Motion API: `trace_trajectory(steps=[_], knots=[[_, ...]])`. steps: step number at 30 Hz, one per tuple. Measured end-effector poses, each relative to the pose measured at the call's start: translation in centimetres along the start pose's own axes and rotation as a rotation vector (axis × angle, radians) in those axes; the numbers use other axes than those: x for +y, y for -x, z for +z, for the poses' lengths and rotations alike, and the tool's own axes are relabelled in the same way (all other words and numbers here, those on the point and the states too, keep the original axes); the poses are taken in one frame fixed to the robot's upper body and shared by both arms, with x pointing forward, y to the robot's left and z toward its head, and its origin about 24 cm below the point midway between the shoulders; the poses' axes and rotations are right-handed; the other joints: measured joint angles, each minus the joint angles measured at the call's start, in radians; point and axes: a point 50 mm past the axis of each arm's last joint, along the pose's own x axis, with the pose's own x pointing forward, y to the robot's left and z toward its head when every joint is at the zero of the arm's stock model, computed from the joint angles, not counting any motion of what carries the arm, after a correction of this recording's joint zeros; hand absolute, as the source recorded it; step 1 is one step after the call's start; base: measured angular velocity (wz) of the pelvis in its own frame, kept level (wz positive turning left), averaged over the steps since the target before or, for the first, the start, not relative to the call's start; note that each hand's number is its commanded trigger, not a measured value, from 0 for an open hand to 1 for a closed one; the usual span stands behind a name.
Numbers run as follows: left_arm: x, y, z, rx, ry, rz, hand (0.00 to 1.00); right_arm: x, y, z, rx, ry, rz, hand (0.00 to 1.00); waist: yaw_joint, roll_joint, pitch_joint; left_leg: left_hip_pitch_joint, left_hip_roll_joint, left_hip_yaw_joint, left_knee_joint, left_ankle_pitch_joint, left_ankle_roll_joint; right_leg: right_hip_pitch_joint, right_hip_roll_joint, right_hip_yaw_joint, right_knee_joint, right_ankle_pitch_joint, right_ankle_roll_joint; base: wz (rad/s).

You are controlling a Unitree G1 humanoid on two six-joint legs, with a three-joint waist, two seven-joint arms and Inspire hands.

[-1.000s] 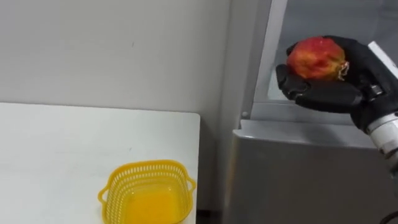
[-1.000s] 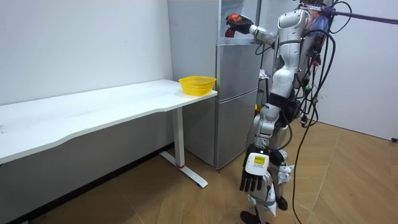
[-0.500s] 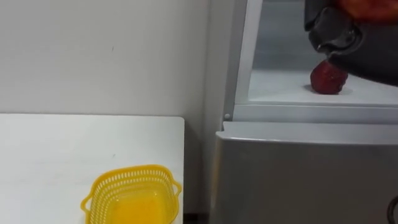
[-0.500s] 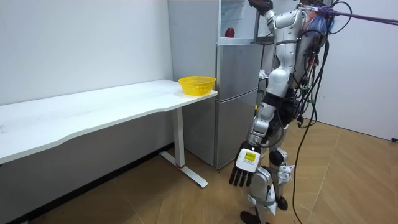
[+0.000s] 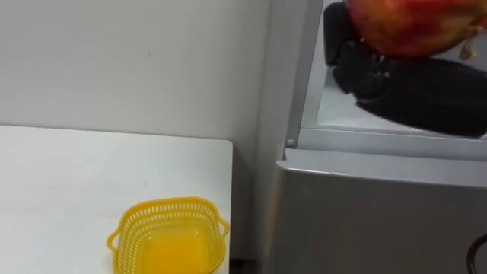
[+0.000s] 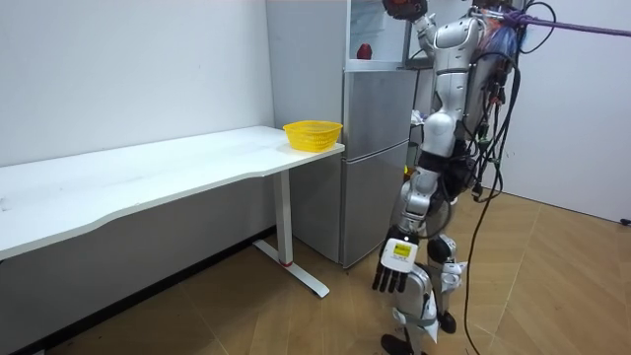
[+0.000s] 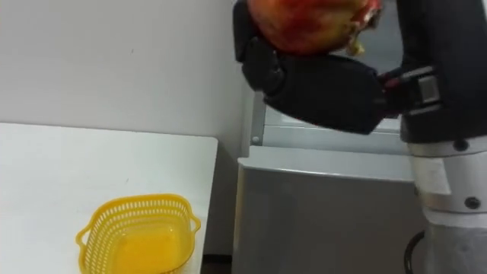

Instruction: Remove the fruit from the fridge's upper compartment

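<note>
- High before the fridge [image 5: 365,221], the right hand [image 7: 319,84] cups a round red-and-yellow fruit [image 7: 304,19] from beneath, fingers curled about it.
- The fruit sits on top of the palm, clear of the upper compartment's shelf; being round, it has no long axis to mind.
- The yellow basket [image 5: 167,236] stands on the white table [image 5: 61,175], below the fruit and to the robot's left, so any set-down there means a move down and leftward.
- The left hand [image 6: 394,271] hangs low by the leg, fingers apparently straight, far from the work.
- A small dark red thing [image 6: 365,49], possibly another fruit, rests on the fridge shelf.
</note>
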Motion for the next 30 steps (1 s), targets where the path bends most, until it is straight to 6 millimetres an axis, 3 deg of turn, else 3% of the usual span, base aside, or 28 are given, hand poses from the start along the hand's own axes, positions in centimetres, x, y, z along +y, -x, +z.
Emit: trace_trajectory(steps=[5, 11, 15, 19, 25, 30], knots=[[-0.6, -0.1, 0.7, -0.019, -0.014, -0.032, 0.00, 1.7, 0.2, 0.5, -0.023, 0.056, 0.077, 1.00, 0.044, -0.011, -0.0035, 0.000, -0.001, 0.002, -0.005, 0.000, 0.000, -0.002, -0.001, 0.000, 0.000, 0.000, 0.000, 0.00], [0.1, -0.1, 0.9, -0.011, -0.028, -0.031, 0.00, 3.1, 0.3, 0.8, -0.034, 0.067, 0.129, 1.00, 0.076, -0.034, 0.0063, -0.011, -0.001, -0.018, -0.005, 0.000, 0.000, 0.001, -0.002, -0.022, -0.002, 0.000, 0.000, 0.10], [0.1, -0.1, 0.8, -0.010, -0.029, -0.030, 0.00, 4.7, 0.7, 0.4, -0.005, 0.055, 0.226, 1.00, 0.095, -0.035, 0.0076, -0.018, -0.002, -0.026, -0.002, 0.000, 0.000, 0.001, -0.004, -0.033, -0.002, 0.000, 0.000, 0.07], [0.3, -0.1, 0.7, -0.006, -0.060, -0.028, 0.00, 5.1, 0.8, -0.1, 0.017, 0.073, 0.274, 1.00, 0.112, -0.034, 0.0080, -0.026, -0.004, -0.046, 0.000, 0.001, -0.001, 0.004, -0.004, -0.046, -0.004, 0.000, 0.000, 0.10], [0.5, 0.0, 1.0, -0.007, -0.109, -0.020, 0.00, 7.6, 1.5, -3.0, 0.143, 0.068, 0.393, 1.00, 0.141, -0.036, 0.0103, -0.022, -0.004, -0.066, 0.001, 0.003, -0.004, 0.027, -0.002, -0.073, -0.020, 0.000, 0.000, 0.14], [0.6, -0.1, 1.0, 0.008, -0.177, -0.013, 0.00, 9.6, 3.1, -5.5, 0.274, 0.093, 0.530, 1.00, 0.159, -0.050, 0.0205, -0.028, -0.006, -0.082, 0.003, 0.004, -0.005, 0.031, -0.005, -0.101, -0.019, 0.000, 0.001, 0.10]])
